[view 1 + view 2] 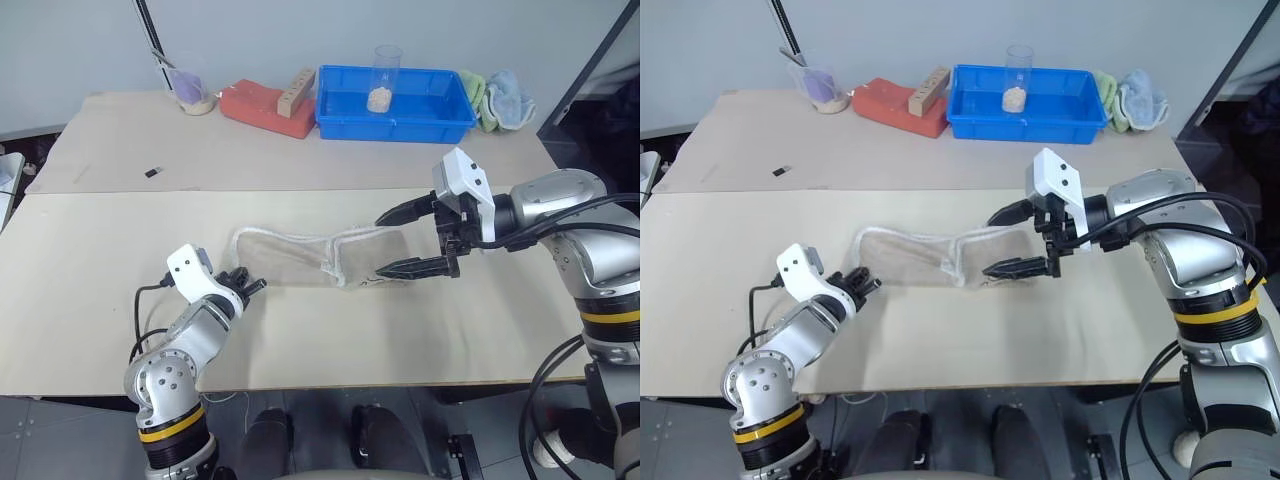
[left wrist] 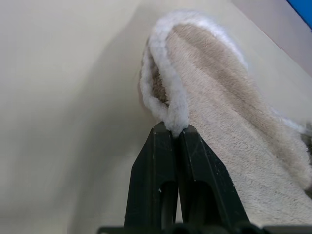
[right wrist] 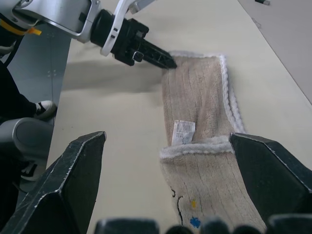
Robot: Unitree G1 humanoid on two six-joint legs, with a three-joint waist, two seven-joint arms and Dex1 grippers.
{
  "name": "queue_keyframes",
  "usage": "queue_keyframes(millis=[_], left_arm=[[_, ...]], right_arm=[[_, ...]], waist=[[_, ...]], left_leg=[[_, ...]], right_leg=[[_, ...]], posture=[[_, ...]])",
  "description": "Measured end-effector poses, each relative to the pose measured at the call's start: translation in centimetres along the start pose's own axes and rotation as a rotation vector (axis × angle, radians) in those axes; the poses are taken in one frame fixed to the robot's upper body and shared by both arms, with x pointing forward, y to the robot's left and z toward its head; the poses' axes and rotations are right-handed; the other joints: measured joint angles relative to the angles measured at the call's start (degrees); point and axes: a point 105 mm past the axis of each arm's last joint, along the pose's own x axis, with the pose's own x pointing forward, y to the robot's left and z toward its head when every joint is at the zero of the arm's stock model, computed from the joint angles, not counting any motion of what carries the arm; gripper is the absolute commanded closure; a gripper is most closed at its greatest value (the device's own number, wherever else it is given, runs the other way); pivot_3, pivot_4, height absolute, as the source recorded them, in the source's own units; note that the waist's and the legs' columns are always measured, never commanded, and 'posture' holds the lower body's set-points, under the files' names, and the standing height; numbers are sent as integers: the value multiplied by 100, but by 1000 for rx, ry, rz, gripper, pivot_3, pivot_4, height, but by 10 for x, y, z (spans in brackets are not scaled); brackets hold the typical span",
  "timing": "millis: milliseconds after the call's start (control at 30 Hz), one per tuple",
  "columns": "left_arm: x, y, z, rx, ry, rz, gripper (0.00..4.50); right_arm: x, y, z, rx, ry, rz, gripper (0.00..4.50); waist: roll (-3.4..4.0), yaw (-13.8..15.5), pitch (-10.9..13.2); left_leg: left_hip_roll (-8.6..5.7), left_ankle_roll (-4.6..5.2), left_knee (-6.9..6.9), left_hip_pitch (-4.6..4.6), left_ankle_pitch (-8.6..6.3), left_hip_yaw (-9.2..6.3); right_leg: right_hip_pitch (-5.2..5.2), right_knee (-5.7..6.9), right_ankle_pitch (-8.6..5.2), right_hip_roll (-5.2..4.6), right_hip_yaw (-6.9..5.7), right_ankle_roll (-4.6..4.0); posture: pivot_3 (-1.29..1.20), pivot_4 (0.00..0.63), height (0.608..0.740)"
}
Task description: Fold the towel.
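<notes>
The towel (image 1: 300, 258), beige-grey with white stitched edging, lies partly folded over itself in the middle of the table. My left gripper (image 1: 255, 286) is at its left end, shut on the white edge; the left wrist view shows the black fingers (image 2: 161, 161) pinching the edging of the towel (image 2: 219, 112). My right gripper (image 1: 395, 240) hovers open over the towel's right end, one finger on each side of it. In the right wrist view the towel (image 3: 195, 92) shows a white label (image 3: 184, 132) and a small embroidered mark, with the left gripper (image 3: 168, 62) at its far corner.
At the table's back stand a blue bin (image 1: 395, 130) with a clear glass (image 1: 385, 75) in it, a red block (image 1: 255, 105) with a wooden block (image 1: 295, 92) on it, and a cup (image 1: 192, 90). Green (image 1: 473, 90) and light blue (image 1: 508, 98) cloths lie right of the bin.
</notes>
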Motion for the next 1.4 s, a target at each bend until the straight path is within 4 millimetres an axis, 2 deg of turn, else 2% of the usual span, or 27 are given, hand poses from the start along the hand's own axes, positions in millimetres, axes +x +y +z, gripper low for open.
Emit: queue_keyframes(millis=[100, 233, 267, 367, 500, 600, 700, 733, 767, 833, 1033, 1100, 1200, 1300, 1400], left_arm=[[-2, -8, 14, 196, -38, -83, 4435], [-10, -55, 18, 437, -34, -364, 4435], [-13, -72, 12, 476, -19, -462, 4435], [-18, -105, -3, 566, 27, -661, 4435], [-11, -154, -21, 652, 61, -912, 4435], [-8, -176, -37, 683, 83, -1022, 4435], [-1, -189, -53, 699, 100, -1085, 4435], [0, -191, -57, 696, 108, -1106, 4435], [0, -193, -60, 703, 116, -1120, 3778], [0, -193, -64, 736, 117, -1140, 3069], [-3, -192, -59, 784, 88, -1201, 143], [-5, -190, -49, 787, 55, -1211, 28], [-12, -180, -23, 841, -21, -1226, 28], [-19, -153, 8, 952, -63, -1213, 28], [-28, -117, 24, 1060, -11, -1201, 28]], right_arm=[[-9, -1, -3, 9, 25, -29, 0], [-26, 2, -18, 55, 91, -71, 0], [-30, 3, -22, 66, 105, -81, 0], [-41, 6, -30, 86, 144, -111, 0], [-57, 18, -38, 147, 180, -154, 0], [-59, 24, -35, 152, 179, -170, 0], [-61, 29, -35, 172, 176, -193, 0], [-60, 30, -35, 177, 175, -198, 0], [-60, 32, -35, 180, 173, -198, 0], [-59, 35, -35, 187, 171, -205, 0], [-60, 32, -31, 185, 154, -261, 0], [-57, 28, -30, 183, 132, -285, 0], [-48, 16, -30, 190, 84, -336, 0], [-34, 1, -40, 223, 59, -405, 0], [-16, -17, -55, 253, 43, -487, 0]], waist=[[0, 1, 0], [1, 40, 0], [1, 32, 0], [0, 12, 0], [1, 19, 0], [1, -23, 0], [1, -31, 0], [1, -33, 0], [1, -33, 0], [1, -29, 0], [1, -10, 0], [1, -16, 0], [1, -58, 0], [3, -125, -1], [5, -167, -1]], left_leg=[[0, 0, -2, 0, 0, 0], [-13, -5, -1, -7, 3, -2], [-16, -5, 0, -7, 3, 3], [-20, -5, -1, -8, 3, 5], [-23, -3, 0, -8, 3, 1], [-27, 1, 0, -3, 1, 5], [-29, 3, -1, -3, 0, 4], [-30, 3, -1, -4, 0, 6], [-31, 4, -1, -4, 0, 6], [-33, 4, 0, -4, 0, 5], [-43, 4, 1, -5, 0, 6], [-44, 4, 2, -6, 0, 7], [-42, 4, 1, -3, 0, 9], [-41, 4, -4, -1, 0, 9], [-41, 5, -6, -4, -1, 13]], right_leg=[[-1, -1, 0, 0, -1, 0], [5, -17, 0, -9, 2, 0], [5, -18, 0, -12, 11, 1], [3, -18, 1, -11, 18, 8], [4, -16, 0, -6, 21, 11], [4, -15, -3, -2, 42, 17], [1, -14, -3, -1, 47, 20], [-1, -14, -3, -2, 49, 20], [0, -13, -3, -2, 51, 22], [0, -13, -3, -2, 55, 25], [0, -14, -3, -3, 77, 42], [-1, -13, -2, -2, 86, 46], [-2, -11, -2, 0, 92, 47], [-5, -9, -3, 3, 94, 48], [-11, -11, -4, 2, 99, 51]], posture=[[0, 150, 740], [0, 150, 740], [0, 150, 740], [0, 150, 740], [0, 150, 740], [0, 150, 740], [0, 150, 740], [0, 150, 740], [0, 150, 740], [0, 150, 740], [0, 150, 740], [0, 150, 740], [0, 150, 740], [0, 150, 740], [0, 150, 740]])
